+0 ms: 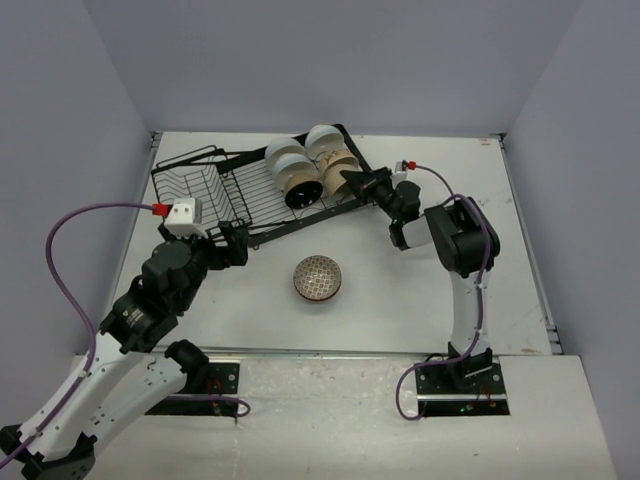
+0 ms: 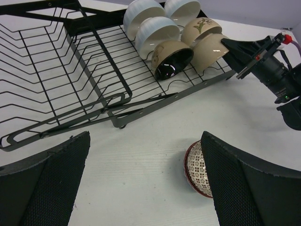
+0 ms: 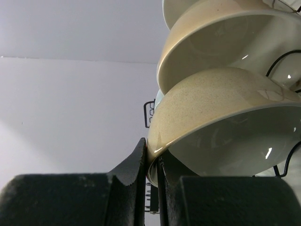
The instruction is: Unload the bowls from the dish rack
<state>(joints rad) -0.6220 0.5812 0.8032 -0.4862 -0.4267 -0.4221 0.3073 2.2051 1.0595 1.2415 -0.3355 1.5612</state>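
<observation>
The black wire dish rack (image 1: 200,190) lies at the back of the table. Several bowls stand on edge at its right end: three white ones (image 1: 285,155), a tan one with a dark inside (image 1: 300,188) and tan ones (image 1: 340,165). My right gripper (image 1: 352,180) is shut on the rim of the nearest tan bowl (image 3: 211,108), one finger outside and one inside. A red-rimmed patterned bowl (image 1: 318,278) sits on the table in front of the rack. My left gripper (image 2: 146,183) is open and empty above the table, the patterned bowl (image 2: 197,170) beside its right finger.
The rack's basket section (image 2: 47,70) is at the left, close to my left wrist. Grey walls enclose the table on three sides. The right arm (image 1: 455,240) reaches across the table's right part.
</observation>
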